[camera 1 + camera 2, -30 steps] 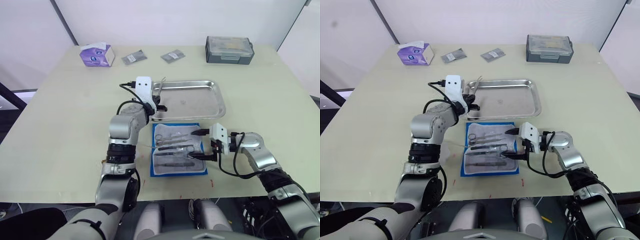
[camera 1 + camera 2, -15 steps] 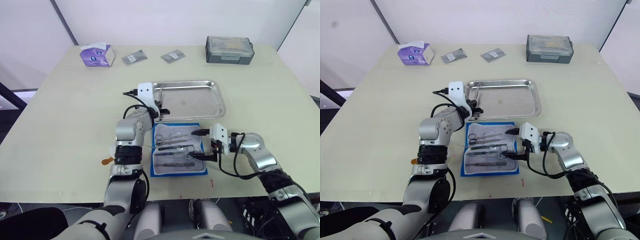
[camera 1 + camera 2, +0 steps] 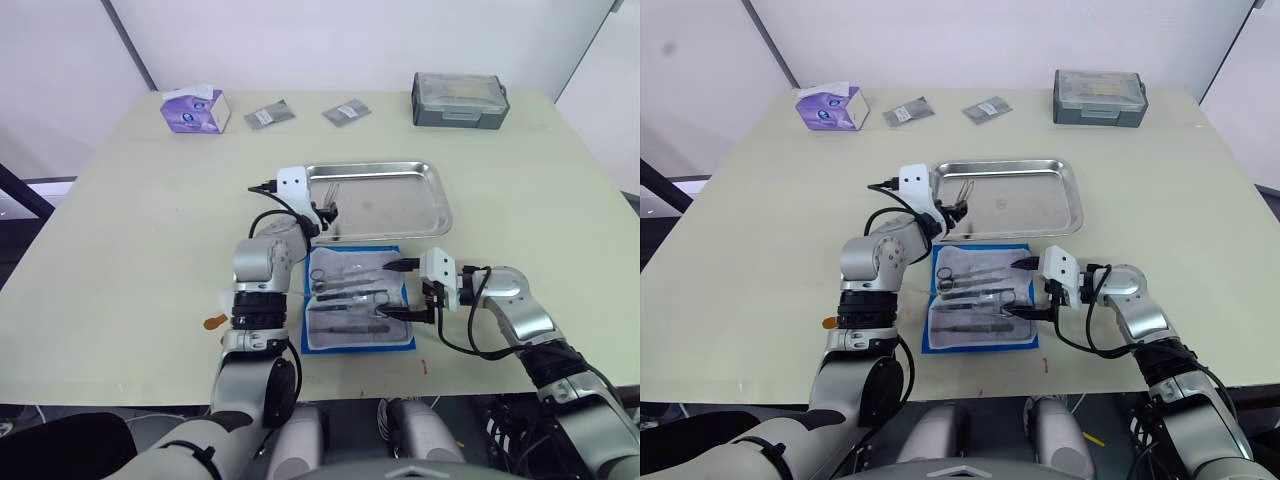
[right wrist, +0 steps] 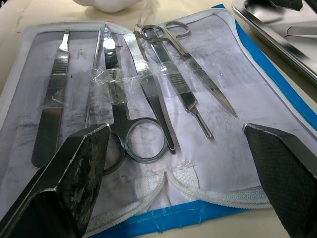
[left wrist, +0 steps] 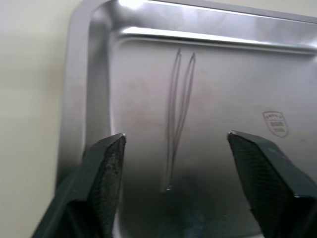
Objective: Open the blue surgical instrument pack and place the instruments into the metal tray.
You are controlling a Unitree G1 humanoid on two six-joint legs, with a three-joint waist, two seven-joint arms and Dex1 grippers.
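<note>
One pair of tweezers already lies in the tray; the rest of the instruments sit in the opened pack, just in front of the tray's near rim.

From the head views, the left gripper hangs over the tray's left end with its fingers spread and nothing between them. The right gripper rests at the pack's right edge, fingers parted and both reaching in over it, holding nothing.

In the left wrist view the tweezers are two thin steel legs joined at one end, flat on the shiny tray floor between the spread fingers.

In the right wrist view the pack lies unfolded, pale lining with a blue border. Scissors, a second ringed pair and several flat handles lie across it, some under clear tape.

These look light, stiff and slippery; lying flat they give little to pinch. A ring or a mid-shank hold seems best, and the tape may resist lifting.
</note>
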